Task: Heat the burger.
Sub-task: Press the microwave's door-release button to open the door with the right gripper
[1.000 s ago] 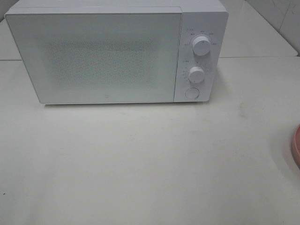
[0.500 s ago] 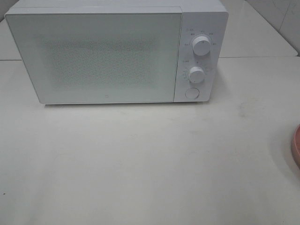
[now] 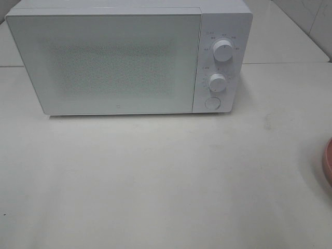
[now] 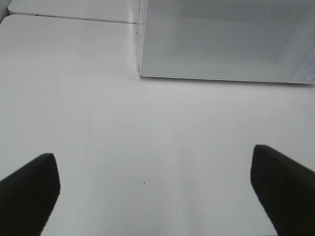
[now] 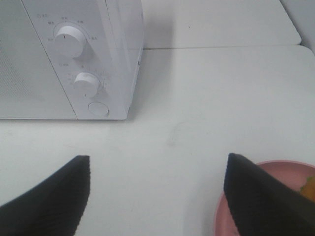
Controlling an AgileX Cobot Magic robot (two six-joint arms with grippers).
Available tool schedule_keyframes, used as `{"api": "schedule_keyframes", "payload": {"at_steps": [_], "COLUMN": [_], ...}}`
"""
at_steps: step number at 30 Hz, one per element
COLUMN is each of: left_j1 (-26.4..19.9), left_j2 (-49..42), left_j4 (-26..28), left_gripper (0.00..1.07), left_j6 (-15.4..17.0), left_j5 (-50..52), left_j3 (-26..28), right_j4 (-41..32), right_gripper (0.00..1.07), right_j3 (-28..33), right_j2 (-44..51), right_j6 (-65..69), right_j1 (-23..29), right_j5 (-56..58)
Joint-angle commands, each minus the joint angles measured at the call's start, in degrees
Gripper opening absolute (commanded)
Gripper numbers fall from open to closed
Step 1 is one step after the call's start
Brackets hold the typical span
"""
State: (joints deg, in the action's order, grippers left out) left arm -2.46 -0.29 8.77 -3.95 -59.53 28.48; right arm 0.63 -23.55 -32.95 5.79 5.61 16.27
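Though near the microwave point(image 3: 119, 62), both claws point(image 4: 153, 167) point(image 5: 157, 172) empty.

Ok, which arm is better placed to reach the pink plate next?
Right. The pink plate lies just beside the open right gripper, an orange sliver on it, probably the burger. The open left gripper faces the closed microwave, away from the plate.

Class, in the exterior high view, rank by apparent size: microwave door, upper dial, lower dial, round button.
1. microwave door, by far the largest
2. upper dial
3. lower dial and round button look nearly alike, so unranked
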Motion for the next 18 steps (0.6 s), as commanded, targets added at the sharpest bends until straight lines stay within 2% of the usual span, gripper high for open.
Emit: {"api": "schedule_keyframes", "payload": {"at_steps": [1, 18], "left_j1": [0.0, 0.0], "left_j2": [-1.2, -1.2], "left_j4": [0.29, 0.29], "left_gripper": [0.98, 0.98], "left_j6": [0.23, 0.23], "left_j5": [0.23, 0.23], "left_j3": [-0.11, -0.11], "right_j4": [0.23, 0.74], "right_gripper": [0.74, 0.74], "right_j3": [0.17, 0.17], "right_j2": [-3.44, -22.0], "right_j6": [-0.29, -0.69], "right_j1": [-0.06, -0.06], "right_j5": [-5.21, -27.56]}}
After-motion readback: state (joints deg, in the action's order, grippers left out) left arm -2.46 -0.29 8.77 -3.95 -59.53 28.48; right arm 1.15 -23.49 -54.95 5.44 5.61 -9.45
